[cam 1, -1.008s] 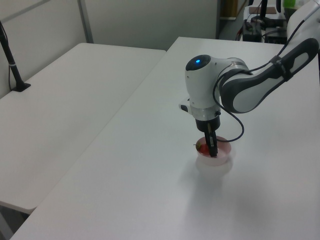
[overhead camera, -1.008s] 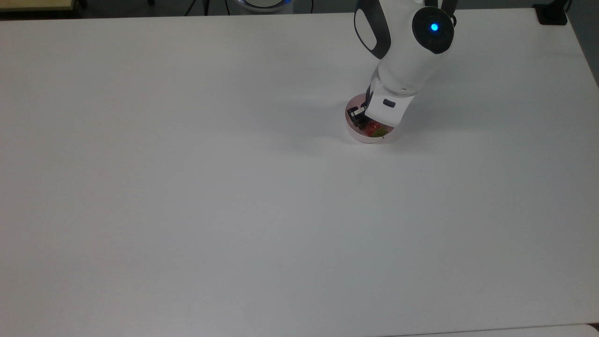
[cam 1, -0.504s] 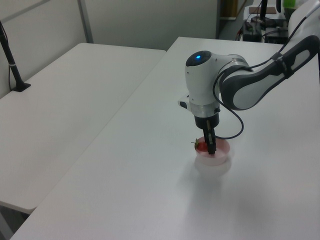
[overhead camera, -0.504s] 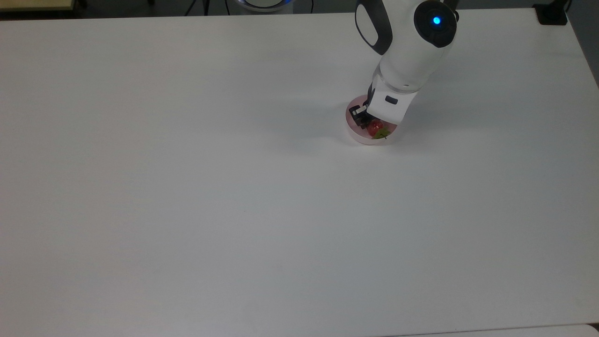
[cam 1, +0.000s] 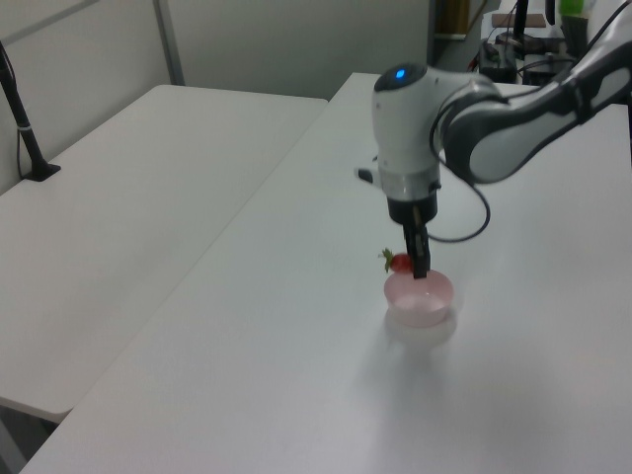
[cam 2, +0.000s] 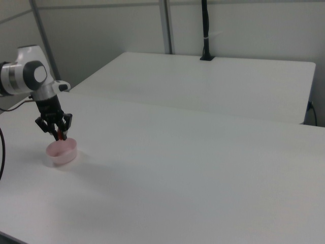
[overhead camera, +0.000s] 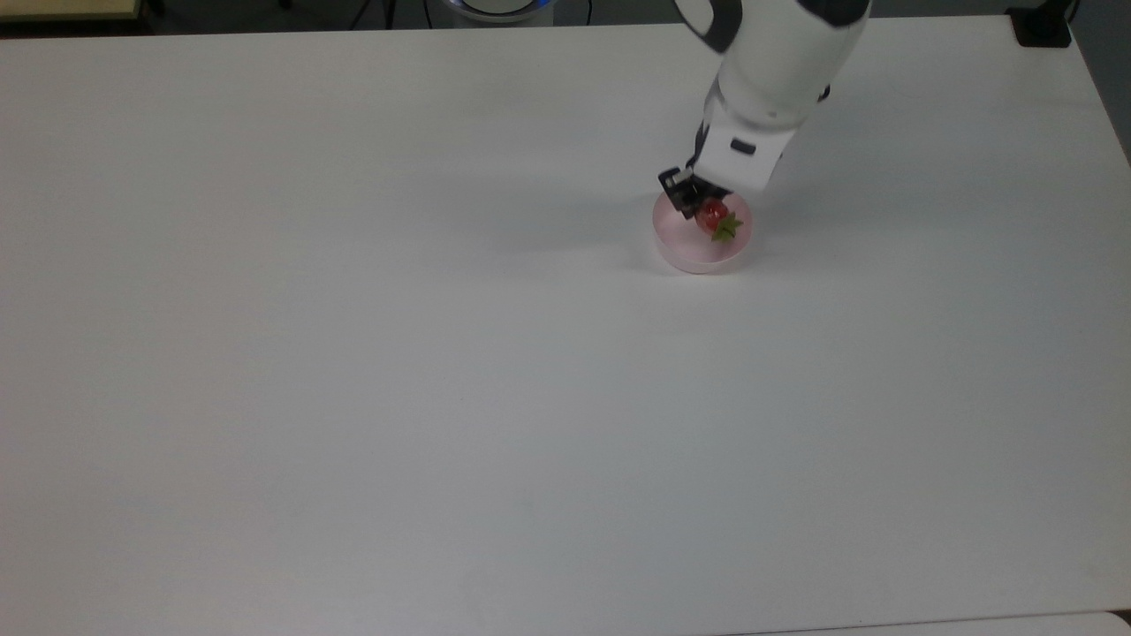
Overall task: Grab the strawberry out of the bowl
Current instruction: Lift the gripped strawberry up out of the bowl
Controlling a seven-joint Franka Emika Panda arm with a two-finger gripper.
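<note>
Since the frames a second and half a second back, the arm has risen and carried the small glossy red strawberry [cam 1: 400, 262] up out of the bowl, where it earlier lay low inside against the pink floor; the blue light on the wrist housing has climbed with it in the left view.

The two black fingers [cam 1: 422, 259] are clamped on the strawberry, one on either side of its red body. The two-finger gripper [overhead camera: 707, 208] points down, and the fruit's spiky green leafy cap sticks out sideways from between the fingers, toward the left view's left and toward the lower right in the top view. In the left view the strawberry hangs just above the far rim of the small round pale pink plastic bowl [cam 1: 434, 297], apart from it, with the bowl's smooth inside showing below. In the right view the gripper [cam 2: 59, 134] hovers close over the bowl [cam 2: 65, 153]; a sliver of red [cam 2: 60, 135] shows between the fingers there, probably the fruit, though it is too small to be sure.

Above the fingers the white gripper body joins the white arm [cam 1: 410, 128] with its grey and black link, which reaches in from the left view's right. The bowl stands on the wide white table [overhead camera: 353, 353], toward the top view's upper right. A second white table [cam 1: 128, 197] lies beside it, with a black post [cam 2: 205, 30] standing at its far edge.
</note>
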